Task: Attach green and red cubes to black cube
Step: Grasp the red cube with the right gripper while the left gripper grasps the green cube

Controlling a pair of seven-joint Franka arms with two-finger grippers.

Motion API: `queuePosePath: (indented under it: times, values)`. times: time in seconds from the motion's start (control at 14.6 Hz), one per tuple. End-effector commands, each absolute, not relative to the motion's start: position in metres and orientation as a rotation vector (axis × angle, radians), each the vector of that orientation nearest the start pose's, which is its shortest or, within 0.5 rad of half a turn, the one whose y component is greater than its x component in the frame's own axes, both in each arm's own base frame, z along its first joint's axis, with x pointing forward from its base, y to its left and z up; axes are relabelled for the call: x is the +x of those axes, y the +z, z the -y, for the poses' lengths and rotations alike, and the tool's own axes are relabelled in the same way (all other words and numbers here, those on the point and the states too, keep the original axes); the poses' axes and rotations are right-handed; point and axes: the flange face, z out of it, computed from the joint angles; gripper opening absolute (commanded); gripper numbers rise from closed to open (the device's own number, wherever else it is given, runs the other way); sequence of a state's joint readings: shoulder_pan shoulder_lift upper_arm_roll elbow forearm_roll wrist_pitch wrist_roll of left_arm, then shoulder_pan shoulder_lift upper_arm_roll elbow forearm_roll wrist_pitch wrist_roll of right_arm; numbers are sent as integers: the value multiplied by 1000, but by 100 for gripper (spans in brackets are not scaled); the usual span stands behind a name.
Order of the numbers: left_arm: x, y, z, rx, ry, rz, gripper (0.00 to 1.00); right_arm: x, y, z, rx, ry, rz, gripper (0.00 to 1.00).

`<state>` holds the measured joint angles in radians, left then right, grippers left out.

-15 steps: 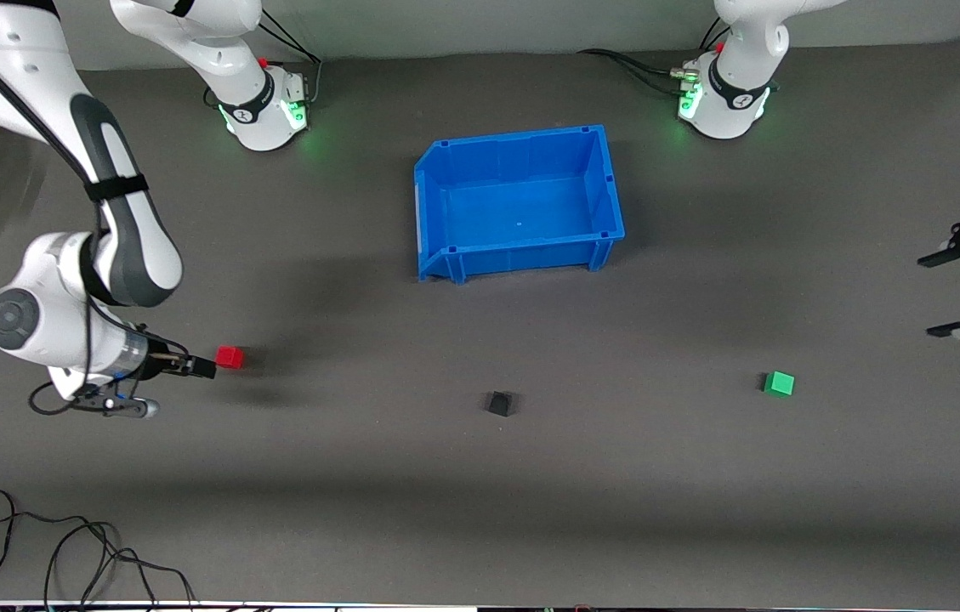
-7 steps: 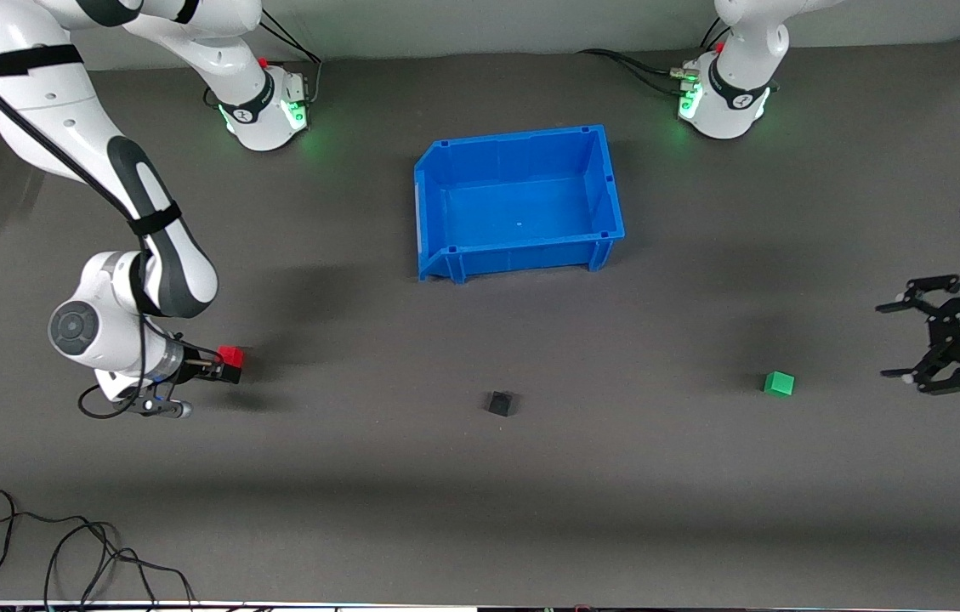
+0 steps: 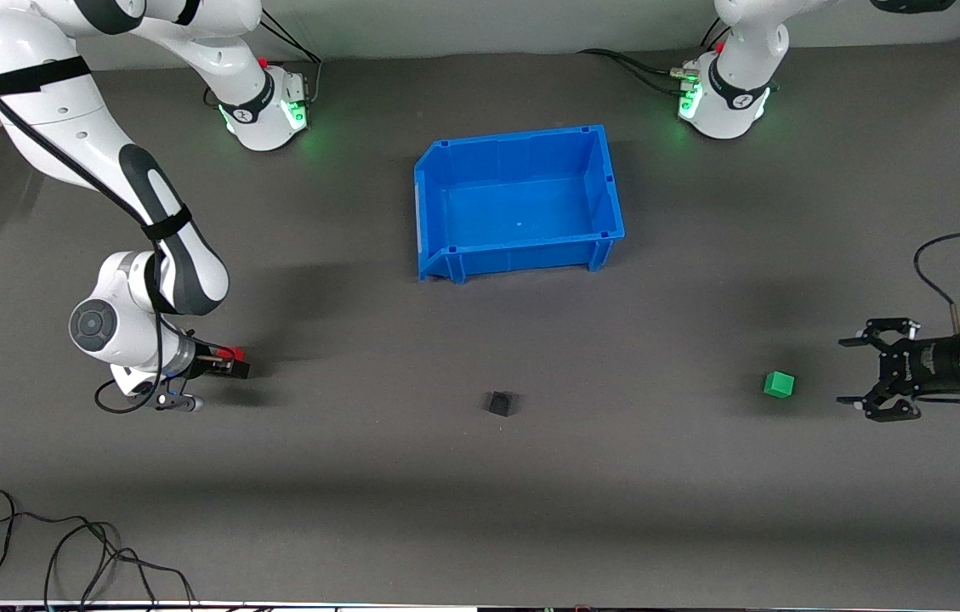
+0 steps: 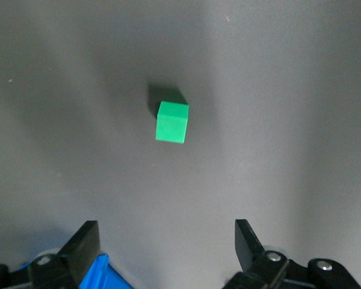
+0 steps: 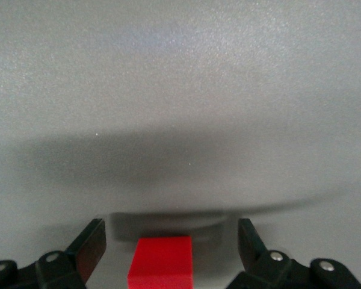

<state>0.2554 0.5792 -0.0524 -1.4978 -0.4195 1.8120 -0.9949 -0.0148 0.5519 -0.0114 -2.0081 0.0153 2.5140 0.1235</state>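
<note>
Right gripper (image 3: 233, 364), low at the right arm's end of the table, has its two fingers spread to either side of the red cube (image 3: 232, 353), with a gap visible on each side in the right wrist view, so no pinch is shown; the fingers point almost straight down at the table. From the front camera most of the red cube is covered by the gripper and only a sliver of red shows; in the right wrist view its near edge is cut off by the frame. Being cubes, none of the three has a long axis; the black cube sits slightly turned on the grey mat (image 3: 480, 493), near the middle of the table and nearer the front camera than the blue bin (image 3: 431, 170), its faces hard to separate from the mat. Toward the left arm's end lies the green cube (image 3: 779, 384), also slightly turned. Left gripper (image 3: 864, 380) is beside it but apart, fingers spread wide and pointing at the green cube, holding nothing.
</note>
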Motion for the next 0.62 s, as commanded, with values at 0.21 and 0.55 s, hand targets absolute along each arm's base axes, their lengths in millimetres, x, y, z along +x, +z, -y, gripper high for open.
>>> queuePosePath:
  times: [0.21, 0.55]
  values:
    - [676, 256, -103, -2656, 636, 2088, 100, 593, 172, 14, -3118, 61, -261, 79]
    - [674, 213, -93, -2658, 572, 2112, 100, 591, 170, 14, -3118, 58, -261, 69]
